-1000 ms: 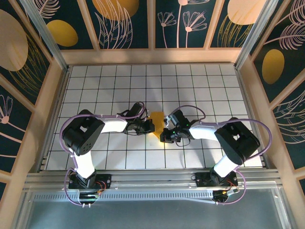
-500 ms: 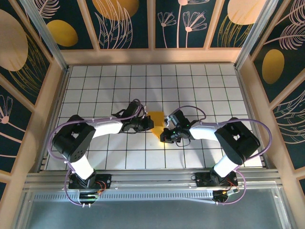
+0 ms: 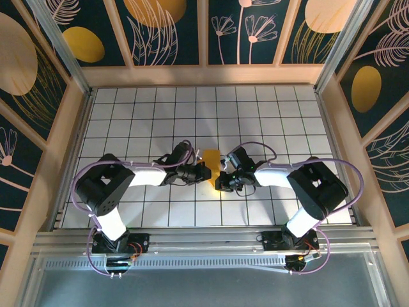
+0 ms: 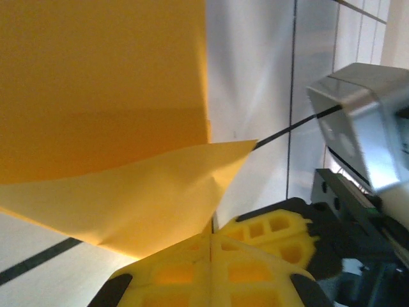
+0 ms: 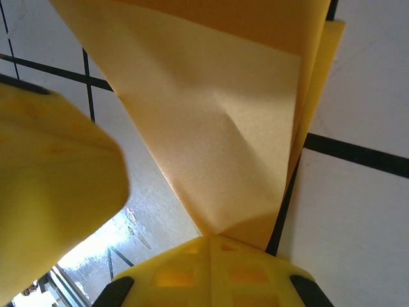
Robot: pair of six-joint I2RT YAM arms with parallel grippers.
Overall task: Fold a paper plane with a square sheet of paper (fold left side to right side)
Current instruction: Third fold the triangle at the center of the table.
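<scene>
On the white gridded tabletop (image 3: pixel 128 115), the paper (image 3: pixel 209 158) lay at the centre, partly folded, between the two arms. The left fingers (image 4: pixel 172 275) were pressed together on a lifted flap, and the right fingers (image 5: pixel 249 275) were pinched on a pointed corner. The left-to-right fold was judged under way; next, the edges would need matching and the crease pressing flat
</scene>
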